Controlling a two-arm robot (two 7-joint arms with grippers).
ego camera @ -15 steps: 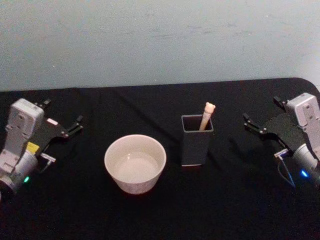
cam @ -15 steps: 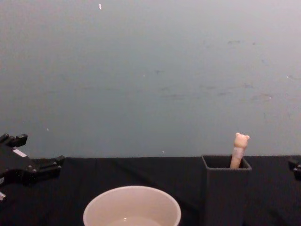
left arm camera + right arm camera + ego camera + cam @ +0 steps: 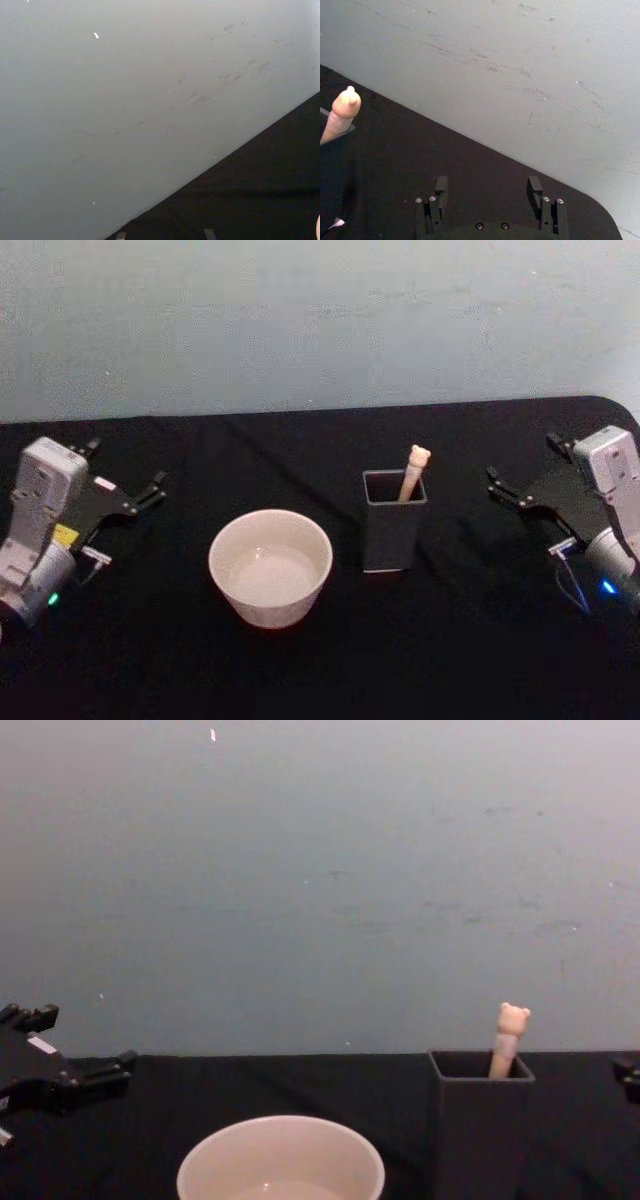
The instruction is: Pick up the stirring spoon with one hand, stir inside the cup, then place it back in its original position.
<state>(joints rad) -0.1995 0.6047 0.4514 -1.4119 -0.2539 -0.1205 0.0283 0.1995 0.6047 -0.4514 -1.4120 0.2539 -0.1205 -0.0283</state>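
The stirring spoon (image 3: 414, 468) stands upright in a dark grey square holder (image 3: 391, 532), with its peach handle and bear head sticking out the top. It shows the same way in the chest view (image 3: 509, 1037) and at the edge of the right wrist view (image 3: 341, 113). The cream cup (image 3: 270, 565) sits left of the holder, low in the chest view (image 3: 280, 1162). My left gripper (image 3: 128, 464) rests open at the table's left side, well away from the cup. My right gripper (image 3: 522, 461) rests open at the right side, and its two fingers (image 3: 441, 186) stand wide apart with nothing between them.
A black cloth (image 3: 320, 660) covers the table, with a plain pale wall (image 3: 320, 320) behind it. The table's far right corner (image 3: 615, 405) lies just beyond my right gripper. Open cloth separates each gripper from the cup and holder.
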